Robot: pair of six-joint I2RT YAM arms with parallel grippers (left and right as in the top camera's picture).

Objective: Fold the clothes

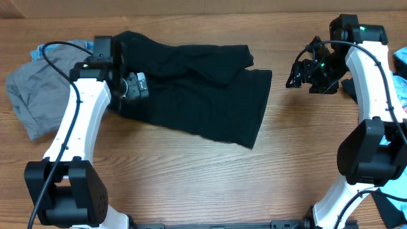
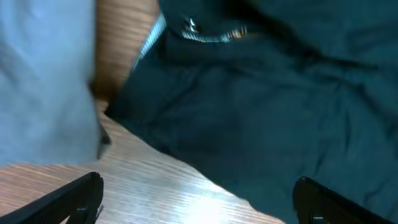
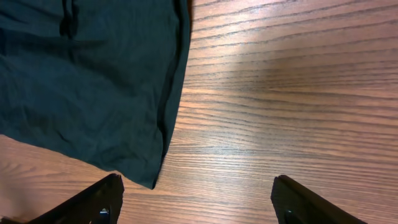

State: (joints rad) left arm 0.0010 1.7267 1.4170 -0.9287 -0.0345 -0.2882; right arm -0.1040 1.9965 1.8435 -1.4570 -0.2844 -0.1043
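Observation:
The black clothes (image 1: 197,89) lie spread across the middle of the wooden table, two wide legs pointing right and down. My left gripper (image 1: 135,86) hovers at the garment's left edge, open and empty; in the left wrist view its fingers (image 2: 199,199) straddle bare wood and the black fabric (image 2: 267,106), with a pale zipper showing. My right gripper (image 1: 299,73) is open and empty, right of the garment. In the right wrist view its fingers (image 3: 196,202) are above bare wood beside a black leg corner (image 3: 93,81).
A grey folded garment (image 1: 35,89) lies at the far left, seen blurred in the left wrist view (image 2: 43,81). A light blue printed shirt (image 1: 399,76) lies at the right edge. Bare wood (image 1: 210,178) fills the front of the table.

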